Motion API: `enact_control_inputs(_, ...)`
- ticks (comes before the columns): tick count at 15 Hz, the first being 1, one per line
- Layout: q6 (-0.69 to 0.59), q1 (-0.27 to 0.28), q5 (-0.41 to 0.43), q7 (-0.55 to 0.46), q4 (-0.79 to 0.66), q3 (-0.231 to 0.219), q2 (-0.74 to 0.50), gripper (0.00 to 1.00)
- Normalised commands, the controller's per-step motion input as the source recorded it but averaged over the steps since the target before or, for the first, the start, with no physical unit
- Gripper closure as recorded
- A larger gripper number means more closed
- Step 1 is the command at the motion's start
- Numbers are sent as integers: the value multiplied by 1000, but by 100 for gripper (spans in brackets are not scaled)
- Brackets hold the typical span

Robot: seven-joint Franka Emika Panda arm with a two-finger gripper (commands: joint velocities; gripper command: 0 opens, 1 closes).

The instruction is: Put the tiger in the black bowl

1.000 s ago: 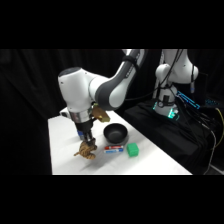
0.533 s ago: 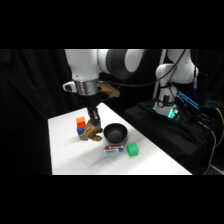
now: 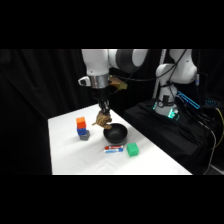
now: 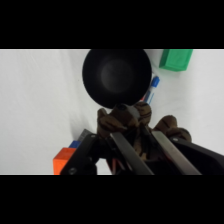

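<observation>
CHANGE: end effector [image 3: 103,112] has carried the small tan-brown soft toy tiger [image 3: 102,120] up off the white tabletop [image 3: 65,150] and right | NOW: fingers clamped on tiger, hanging at near-left rim of round matte black bowl [image 3: 115,133] | MEANING: transport nearly done, release not yet.

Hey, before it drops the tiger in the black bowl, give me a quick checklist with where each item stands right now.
1. Tiger held between the jaws: ok, gripper closed on it.
2. Tiger lifted clear of the table: ok.
3. Black bowl empty: ok, hollow shows nothing inside.
4. Tiger centred over the bowl: not ok, it hangs at the bowl's rim in both views.
5. Marker and green cube out of the way: ok, both beside the bowl.
6. Orange-and-blue cubes clear of the path: ok.
</observation>
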Motion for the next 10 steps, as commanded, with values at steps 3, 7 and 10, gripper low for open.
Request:
enact_control_inputs(3,317,-133,-51,-114,-561,-21,-299,96)
enact_control_inputs(7,368,-72,-51,-74,-468,5,-211,96)
enact_control_inputs(10,390,-48,-56,-71,-306,6,-90,96)
